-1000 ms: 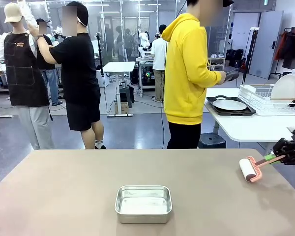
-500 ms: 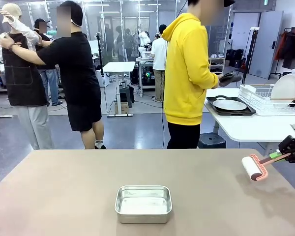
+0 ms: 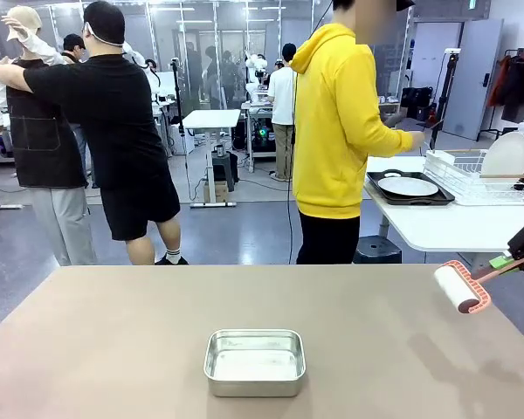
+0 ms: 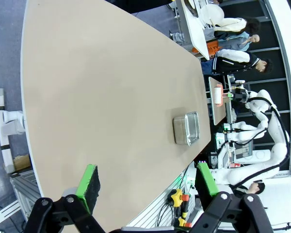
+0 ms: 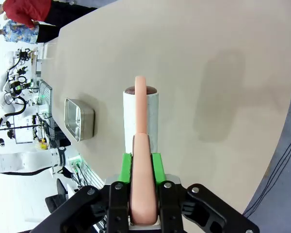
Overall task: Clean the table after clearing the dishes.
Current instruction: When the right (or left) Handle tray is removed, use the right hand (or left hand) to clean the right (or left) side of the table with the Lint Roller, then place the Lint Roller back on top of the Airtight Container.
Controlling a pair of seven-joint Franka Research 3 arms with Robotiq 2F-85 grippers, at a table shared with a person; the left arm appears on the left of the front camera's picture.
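Note:
The taupe-brown table (image 3: 122,332) has its top bare but for a steel pan. Over its right edge, my right gripper (image 3: 509,261) is shut on the pink handle of a lint roller (image 3: 459,289), whose white roll hangs a little above the top. The right wrist view has the gripper (image 5: 141,162) clamped on that handle, the roller (image 5: 141,116) pointing away over the table (image 5: 199,58). My left gripper (image 4: 148,180) stands open and holds nothing, high over the table (image 4: 102,97). One of the dishes, a white plate (image 3: 408,186), lies on a dark tray on the white side table.
A small steel pan (image 3: 254,362) sits near the table's front middle. A person in a yellow hoodie (image 3: 332,122) stands at the far side, turned to the white side table (image 3: 445,229) with a wire rack (image 3: 472,179) holding a white plate (image 3: 506,157). Other people stand further back.
My right gripper has carried the roller right and upward, off the table top toward the edge. The person's hand has reached toward the rack. The pan has not moved.

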